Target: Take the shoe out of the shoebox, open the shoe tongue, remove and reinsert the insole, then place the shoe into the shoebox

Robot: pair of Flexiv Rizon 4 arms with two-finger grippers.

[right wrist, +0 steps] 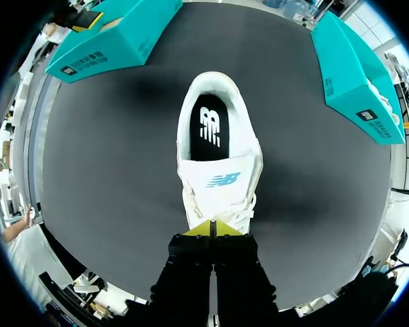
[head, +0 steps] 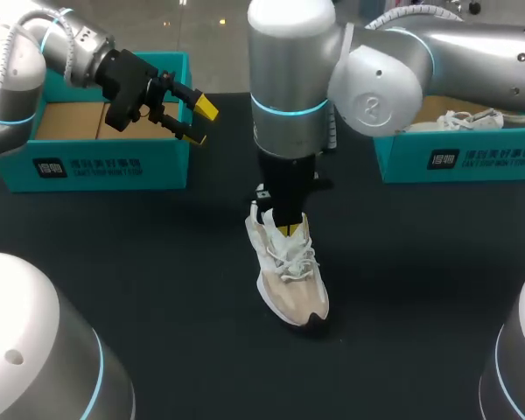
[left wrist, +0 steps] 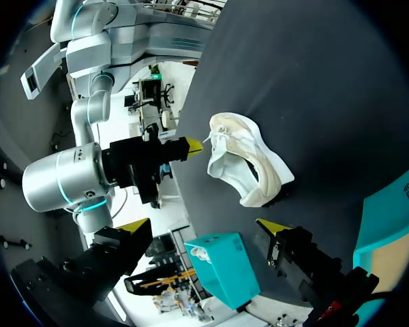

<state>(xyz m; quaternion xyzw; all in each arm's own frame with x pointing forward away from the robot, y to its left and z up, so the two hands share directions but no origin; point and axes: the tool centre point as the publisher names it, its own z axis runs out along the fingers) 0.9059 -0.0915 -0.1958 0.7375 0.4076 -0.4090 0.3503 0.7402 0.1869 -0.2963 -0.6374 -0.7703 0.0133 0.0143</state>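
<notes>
While the shoe [head: 289, 271] stands upright mid-table [head: 140, 262], only the right wrist view looks down into it, showing the black insole [right wrist: 208, 129] lying inside behind the tongue [right wrist: 219, 180]. The right gripper [head: 287, 230] hangs at the laces, its fingers pressed together; whether they pinch anything I cannot tell. The left gripper [head: 198, 122] hovers wide apart and empty over a corner of the left shoebox [head: 96, 166].

shoe [head: 289, 271] on table [head: 114, 254], shoebox [head: 96, 162] behind-left, second box [head: 455, 157] behind-right

Bright, even overhead light casts soft shadows around the shoe [head: 289, 280] on the black table [head: 157, 262].
</notes>
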